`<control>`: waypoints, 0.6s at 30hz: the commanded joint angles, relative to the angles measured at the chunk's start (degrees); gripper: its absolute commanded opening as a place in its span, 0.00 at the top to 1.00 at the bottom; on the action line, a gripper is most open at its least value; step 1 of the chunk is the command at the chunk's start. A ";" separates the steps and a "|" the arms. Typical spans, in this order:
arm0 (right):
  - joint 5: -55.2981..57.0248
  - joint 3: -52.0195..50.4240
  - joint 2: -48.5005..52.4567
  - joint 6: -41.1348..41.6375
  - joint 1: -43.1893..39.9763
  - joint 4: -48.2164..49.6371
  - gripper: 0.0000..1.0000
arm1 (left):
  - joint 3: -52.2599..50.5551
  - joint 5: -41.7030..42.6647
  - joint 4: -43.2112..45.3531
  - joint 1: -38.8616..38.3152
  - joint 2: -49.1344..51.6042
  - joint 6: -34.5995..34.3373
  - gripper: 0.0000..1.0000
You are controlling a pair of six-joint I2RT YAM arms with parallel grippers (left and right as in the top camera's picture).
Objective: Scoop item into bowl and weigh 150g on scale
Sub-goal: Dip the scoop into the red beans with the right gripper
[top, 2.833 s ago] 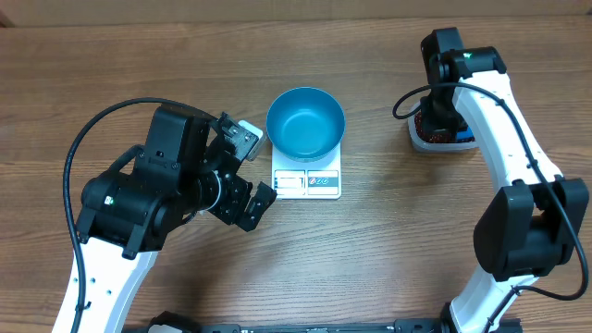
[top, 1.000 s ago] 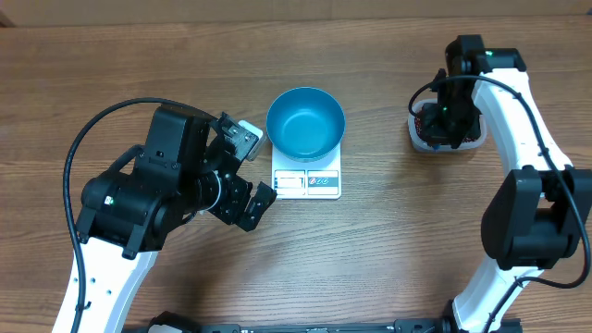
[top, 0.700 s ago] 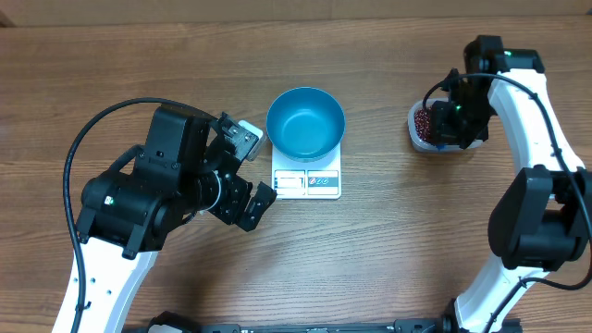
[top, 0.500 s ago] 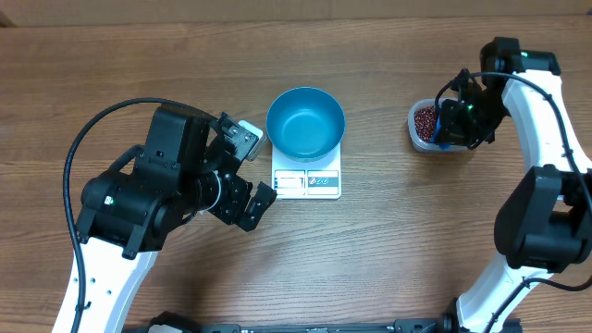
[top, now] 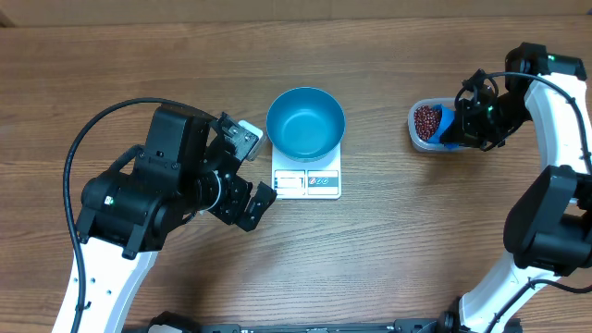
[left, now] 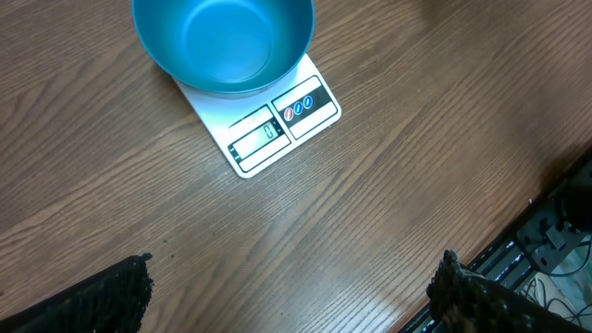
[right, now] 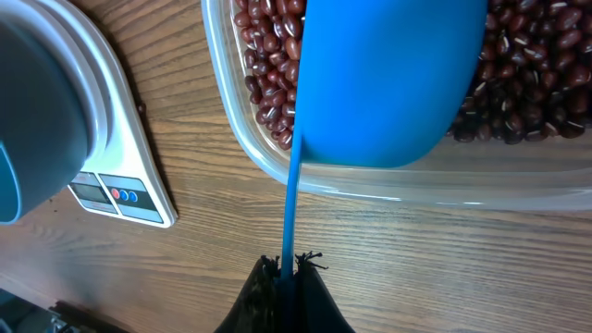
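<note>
The beans (right: 264, 83) are lying in the tub (right: 416, 190), well right of the empty bowl (top: 305, 121) sitting on the scale (top: 307, 182), while the right fingers (right: 268, 296) are clenching the scoop (right: 388, 83) by its handle above them, seemingly starting a first scoop that needs a downward dip, left fingers (left: 102, 296) hanging released

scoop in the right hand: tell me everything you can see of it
The scoop is bright blue, smooth and plastic-looking: a rounded cup on a thin flat handle, seen edge-on from the wrist. The right hand is shut on the handle's end. The cup's back faces the wrist camera, so its contents are hidden. It hangs over the clear tub of red-brown beans, covering much of it. Whether it touches the beans cannot be told.
</note>
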 commanded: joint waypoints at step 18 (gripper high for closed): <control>-16.37 -6.34 -1.49 -5.86 -6.40 1.55 0.96 | 0.17 -0.42 -0.09 -0.37 0.31 1.27 0.00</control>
